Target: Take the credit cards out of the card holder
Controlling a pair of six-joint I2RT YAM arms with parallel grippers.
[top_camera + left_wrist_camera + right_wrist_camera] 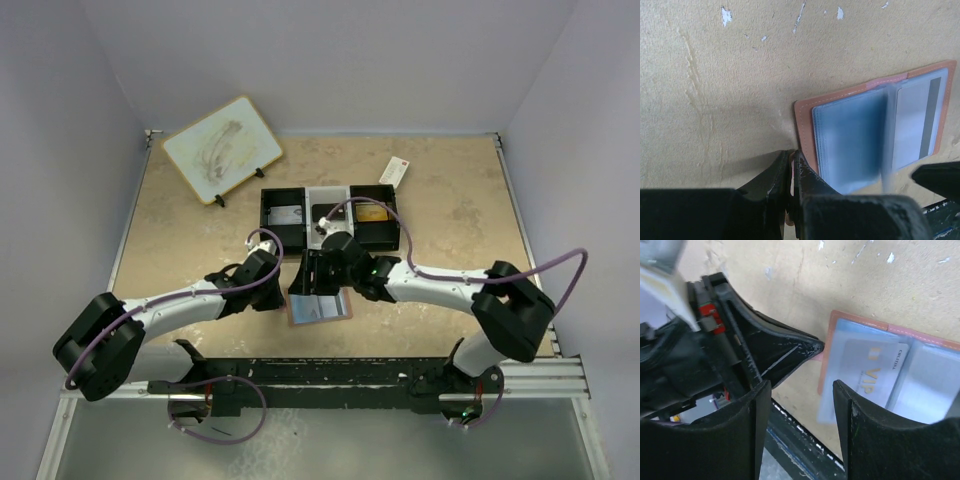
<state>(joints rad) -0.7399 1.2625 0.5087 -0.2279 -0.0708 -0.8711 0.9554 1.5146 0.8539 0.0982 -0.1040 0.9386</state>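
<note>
The salmon-tan card holder [322,310] lies open on the table near the front edge, its bluish clear pockets up. In the left wrist view [850,135] its right pocket holds a silvery card with a dark stripe [914,125]. In the right wrist view the holder's rim [826,360] shows, with a grey card marked VIP [875,371] in a pocket. My left gripper [287,290] [791,161] is shut on the holder's left edge, with a pink bit between the jaws. My right gripper [316,283] [801,407] is open just above the holder's far left corner, holding nothing.
A black-and-white three-compartment tray [330,192] stands behind the grippers, with a silvery card [288,215] in its left compartment and a tan one [372,213] in its right. A white packet with a red end [394,172] lies beyond. A pale board on a stand [222,148] is back left.
</note>
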